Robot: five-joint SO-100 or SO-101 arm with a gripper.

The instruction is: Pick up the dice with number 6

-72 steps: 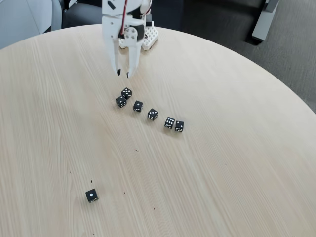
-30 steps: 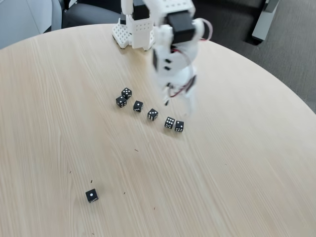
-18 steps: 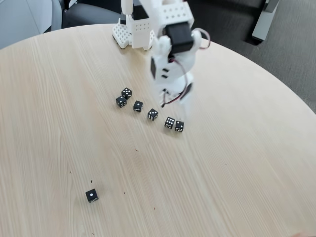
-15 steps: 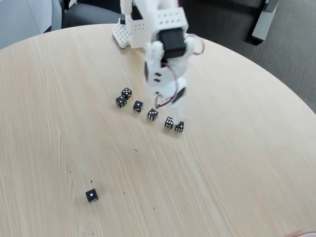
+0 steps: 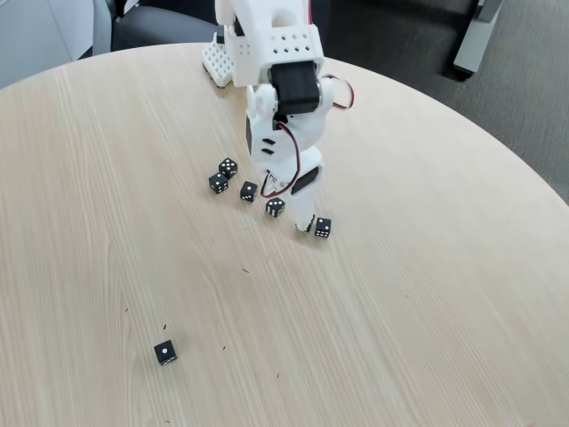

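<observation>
Lone die [image 5: 164, 353]: low on the left of the round table [image 5: 427, 294], well apart from the rest.
Row of dice: five in plain sight, from [image 5: 228, 166] down to [image 5: 323, 228].
Gripper [image 5: 305, 224]: tips down on the row, hiding the die with six pips; fingers apart or together, cannot tell.

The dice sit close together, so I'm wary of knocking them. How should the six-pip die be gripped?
From straight above, where the gripper hangs over it. Probably pinch the near and far faces, since another die sits hard against its right side.
</observation>
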